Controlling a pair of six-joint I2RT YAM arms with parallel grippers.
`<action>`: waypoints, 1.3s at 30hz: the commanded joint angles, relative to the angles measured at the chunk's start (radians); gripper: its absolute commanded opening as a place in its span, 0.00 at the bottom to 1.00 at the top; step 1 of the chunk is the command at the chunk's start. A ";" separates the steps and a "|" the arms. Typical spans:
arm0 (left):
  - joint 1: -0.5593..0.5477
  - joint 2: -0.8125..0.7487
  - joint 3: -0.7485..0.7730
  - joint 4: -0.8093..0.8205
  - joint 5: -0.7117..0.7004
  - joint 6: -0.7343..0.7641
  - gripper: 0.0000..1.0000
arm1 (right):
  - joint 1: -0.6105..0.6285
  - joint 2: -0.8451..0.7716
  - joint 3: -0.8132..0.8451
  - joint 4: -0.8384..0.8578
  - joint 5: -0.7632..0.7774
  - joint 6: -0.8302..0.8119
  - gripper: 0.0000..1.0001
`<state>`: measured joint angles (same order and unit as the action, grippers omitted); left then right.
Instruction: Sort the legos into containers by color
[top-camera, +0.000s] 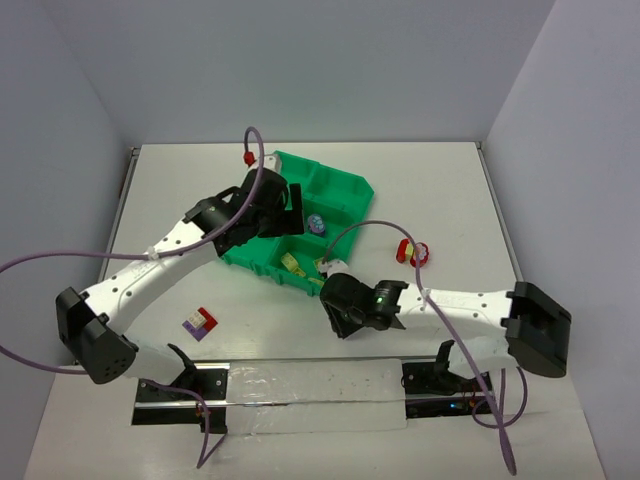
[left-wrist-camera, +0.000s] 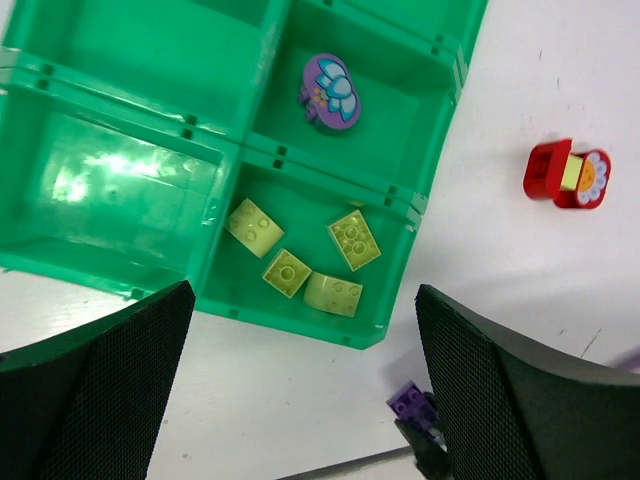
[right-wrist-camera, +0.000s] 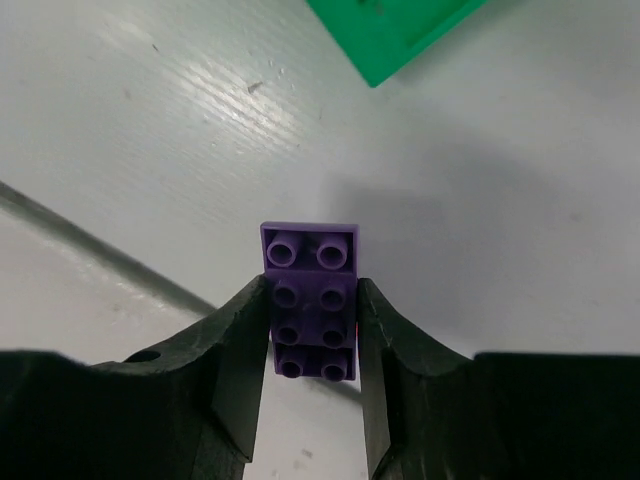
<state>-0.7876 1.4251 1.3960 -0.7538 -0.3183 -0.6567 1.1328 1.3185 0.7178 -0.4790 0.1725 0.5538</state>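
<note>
grasping a purple lego (right-wrist-camera: 310, 250) in the right gripper (right-wrist-camera: 310, 288), over the desk (right-wrist-camera: 150, 150) near a corner of the green tray (right-wrist-camera: 400, 30). holding the left gripper (left-wrist-camera: 303, 300) spread wide above the tray, over four yellow legos (left-wrist-camera: 288, 272) sharing one compartment (left-wrist-camera: 300, 212).

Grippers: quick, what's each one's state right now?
Left gripper: open, holding nothing.
Right gripper: shut on a purple lego.

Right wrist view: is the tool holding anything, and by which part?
Right tool pinches a purple lego across its two long sides. The far stud row sticks out beyond the grip.
</note>
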 joint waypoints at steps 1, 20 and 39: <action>0.047 -0.101 0.006 -0.056 -0.088 -0.037 0.99 | -0.005 -0.178 0.151 -0.167 0.147 0.022 0.04; 0.220 -0.249 -0.158 -0.207 -0.159 -0.155 0.99 | -0.502 0.279 0.716 -0.031 -0.128 -0.167 0.09; 0.268 -0.365 -0.374 -0.348 -0.223 -0.442 0.99 | -0.535 0.556 0.908 0.005 -0.202 -0.149 0.72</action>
<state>-0.5340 1.1024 1.0449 -1.0372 -0.5040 -0.9788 0.6042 1.8730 1.5670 -0.4974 -0.0035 0.4031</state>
